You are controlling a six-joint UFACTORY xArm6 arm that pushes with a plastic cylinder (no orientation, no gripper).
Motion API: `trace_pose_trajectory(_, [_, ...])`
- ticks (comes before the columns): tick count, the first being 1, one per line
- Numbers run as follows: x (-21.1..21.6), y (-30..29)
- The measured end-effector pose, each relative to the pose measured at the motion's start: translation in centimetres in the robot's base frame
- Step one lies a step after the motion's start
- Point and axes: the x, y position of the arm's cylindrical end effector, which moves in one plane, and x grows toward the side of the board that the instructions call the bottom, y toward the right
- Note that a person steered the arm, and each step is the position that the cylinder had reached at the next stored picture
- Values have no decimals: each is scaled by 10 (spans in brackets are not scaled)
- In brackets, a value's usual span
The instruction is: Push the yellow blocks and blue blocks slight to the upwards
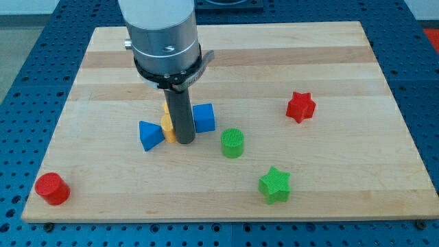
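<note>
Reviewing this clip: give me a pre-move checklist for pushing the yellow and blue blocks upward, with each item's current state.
1. My tip is at the cluster: ok, it stands between the two blue blocks.
2. Tip sits below the blocks for an upward push: not ok, it is level with them, not beneath.
3. Yellow block located: ok, though the rod hides part of it; its shape and count cannot be told.
4. Blue block at the view's left and blue block at the view's right both visible: ok.
5. Green cylinder out of the upward path: ok, it lies lower right of the cluster.
6. Contact between tip and yellow block: cannot tell.
</note>
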Motion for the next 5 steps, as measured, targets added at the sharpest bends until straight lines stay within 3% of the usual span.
trace_pose_trajectory(5, [17,39])
